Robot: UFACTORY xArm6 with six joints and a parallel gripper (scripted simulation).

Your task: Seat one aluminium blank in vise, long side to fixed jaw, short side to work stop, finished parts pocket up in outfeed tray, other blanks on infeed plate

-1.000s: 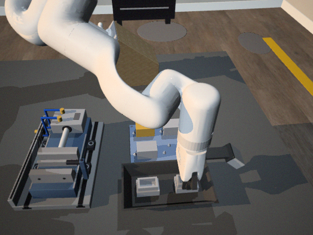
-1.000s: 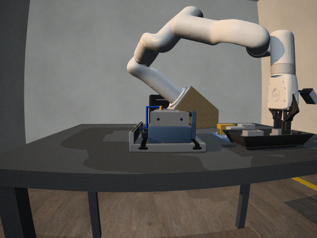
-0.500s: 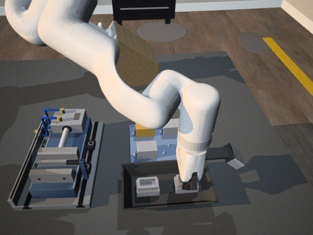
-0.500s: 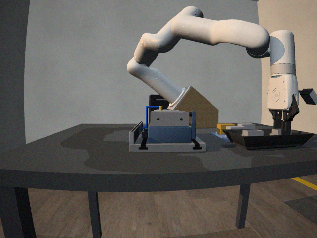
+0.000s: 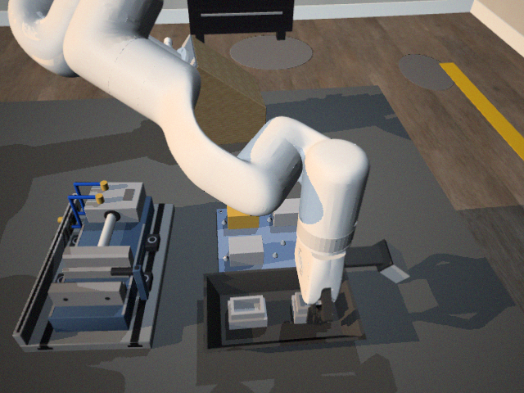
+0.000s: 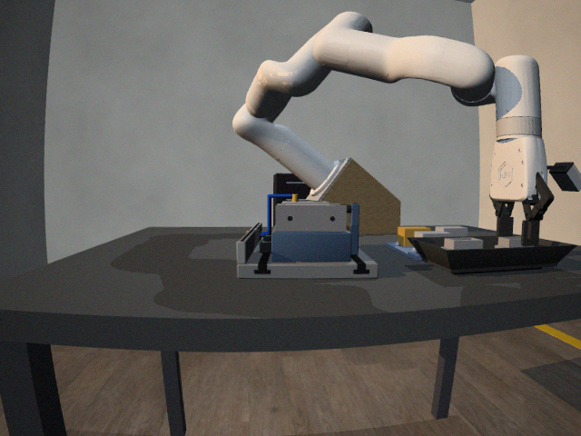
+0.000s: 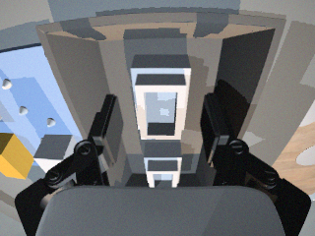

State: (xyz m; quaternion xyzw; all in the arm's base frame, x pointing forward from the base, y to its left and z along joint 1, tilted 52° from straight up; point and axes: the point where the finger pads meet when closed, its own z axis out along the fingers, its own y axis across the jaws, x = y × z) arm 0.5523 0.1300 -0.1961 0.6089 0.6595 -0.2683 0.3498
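- Finished part (image 5: 300,308) in outfeed tray (image 5: 214,310): you see it half hidden under the wrist.
- Gripper (image 7: 160,128): fingers apart, straddling that part, gripping nothing.

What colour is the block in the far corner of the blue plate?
Yellow, brass-like; the top view shows it best, partly under the arm.
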